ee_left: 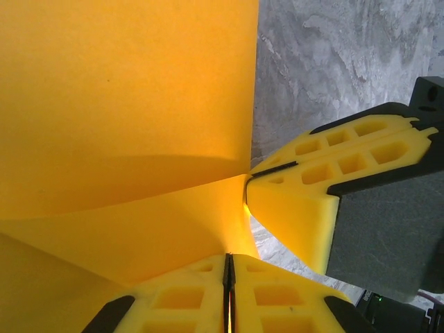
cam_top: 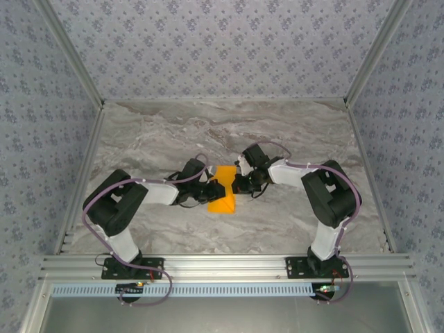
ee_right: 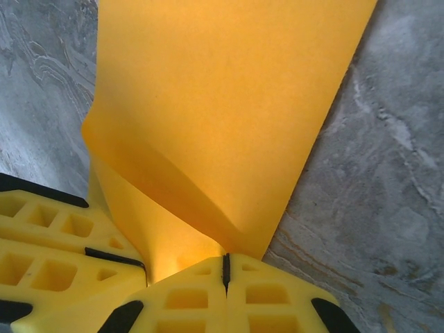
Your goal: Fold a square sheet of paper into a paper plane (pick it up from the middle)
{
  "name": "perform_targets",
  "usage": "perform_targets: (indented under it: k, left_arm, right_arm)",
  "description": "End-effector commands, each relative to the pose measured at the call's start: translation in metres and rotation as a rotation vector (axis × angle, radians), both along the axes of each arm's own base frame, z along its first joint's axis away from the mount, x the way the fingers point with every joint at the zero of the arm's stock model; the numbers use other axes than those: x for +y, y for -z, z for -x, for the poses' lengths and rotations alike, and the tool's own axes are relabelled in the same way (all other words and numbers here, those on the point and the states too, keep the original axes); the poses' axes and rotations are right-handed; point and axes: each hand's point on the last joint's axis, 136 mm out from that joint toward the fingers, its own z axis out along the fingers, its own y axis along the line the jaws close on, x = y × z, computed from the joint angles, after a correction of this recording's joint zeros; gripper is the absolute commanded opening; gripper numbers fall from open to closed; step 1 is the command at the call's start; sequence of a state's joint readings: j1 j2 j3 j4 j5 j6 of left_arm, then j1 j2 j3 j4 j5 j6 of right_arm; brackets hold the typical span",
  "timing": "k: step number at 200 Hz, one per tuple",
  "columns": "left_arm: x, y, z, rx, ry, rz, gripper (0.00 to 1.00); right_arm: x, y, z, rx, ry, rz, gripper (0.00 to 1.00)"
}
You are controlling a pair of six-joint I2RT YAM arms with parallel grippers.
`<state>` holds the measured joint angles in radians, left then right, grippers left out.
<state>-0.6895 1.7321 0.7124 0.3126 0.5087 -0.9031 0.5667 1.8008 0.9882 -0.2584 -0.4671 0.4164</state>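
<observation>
The paper (cam_top: 223, 201), bright orange and plain, sits near the middle of the grey marbled desk (cam_top: 173, 132), between the two arms. From above it reads as a narrow upright strip, slimmer than a full square, with its near end a little wider than its far end.

The left fingers (ee_left: 227, 267) are pressed together to a thin seam, and the paper runs into that seam, so they pinch its left side. The right fingers (ee_right: 225, 267) are closed the same way on the opposite edge, with the sheet entering at their tips. The two pairs of yellow ribbed fingers sit just beside each other, almost tip to tip, with the paper caught between them.

In the left wrist view the sheet rises away from the pinch in a broad curve, a soft shadowed bend crossing it, and the right fingers touch its edge from the right. In the right wrist view the paper is doubled over near the grip into a rounded fold, not a sharp crease, and then spreads away over the desk. I cannot tell whether its far end rests on the marble.

Patterned grey-blue walls (cam_top: 222, 41) close in the desk on three sides.
</observation>
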Motion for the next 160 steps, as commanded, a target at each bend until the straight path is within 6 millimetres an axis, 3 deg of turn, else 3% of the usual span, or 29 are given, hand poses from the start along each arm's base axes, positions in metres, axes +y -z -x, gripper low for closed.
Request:
perform_targets:
  k: [1,160]
  left_arm:
    - [-0.005,0.0,0.0,-0.01,0.028,0.0,0.11]
    - [0.003,0.017,0.003,0.017,0.024,-0.065,0.11]
  right_arm:
    - [-0.001,0.001,-0.008,-0.012,-0.005,0.014,0.03]
    - [-0.004,0.004,-0.008,0.0,-0.001,0.029,0.03]
